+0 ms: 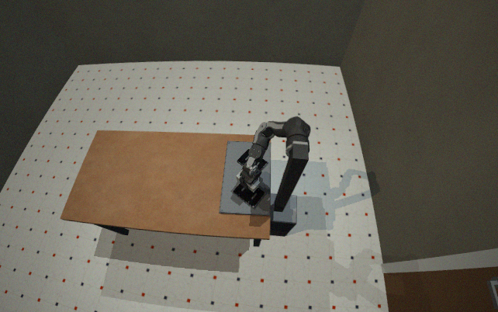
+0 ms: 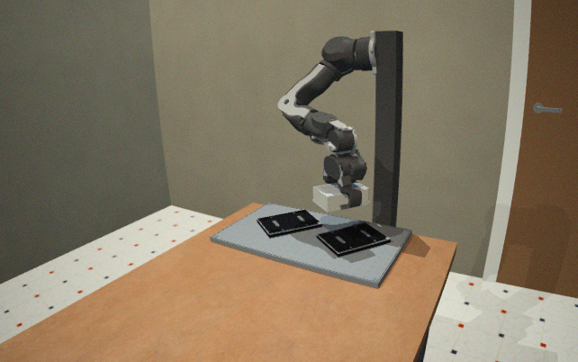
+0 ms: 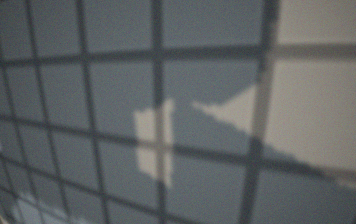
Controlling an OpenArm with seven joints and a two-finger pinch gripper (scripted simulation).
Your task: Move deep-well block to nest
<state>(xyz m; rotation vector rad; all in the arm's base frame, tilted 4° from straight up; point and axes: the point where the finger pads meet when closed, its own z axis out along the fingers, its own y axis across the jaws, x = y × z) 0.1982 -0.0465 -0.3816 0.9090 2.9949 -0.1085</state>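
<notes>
My gripper (image 2: pixel 347 196) is shut on the white 96-well deep-well block (image 2: pixel 339 197) and holds it level in the air, well above the grey base plate (image 2: pixel 311 248). The block hangs behind and above the black nest N1 (image 2: pixel 353 238), which stands empty. The black nest N2 (image 2: pixel 288 221) lies to its left in this view, also empty. From above, the block (image 1: pixel 254 182) hangs between N1 (image 1: pixel 249 195) and N2 (image 1: pixel 247 155). The wrist view shows only a blurred close-up of the block's well grid (image 3: pixel 178 112). I cannot tell where the cut-off corner is.
The arm's dark post (image 2: pixel 387 126) stands right behind the base plate, close to the held block. The plate lies at one end of the brown table (image 2: pixel 234 302). A door (image 2: pixel 545 135) is at the far right.
</notes>
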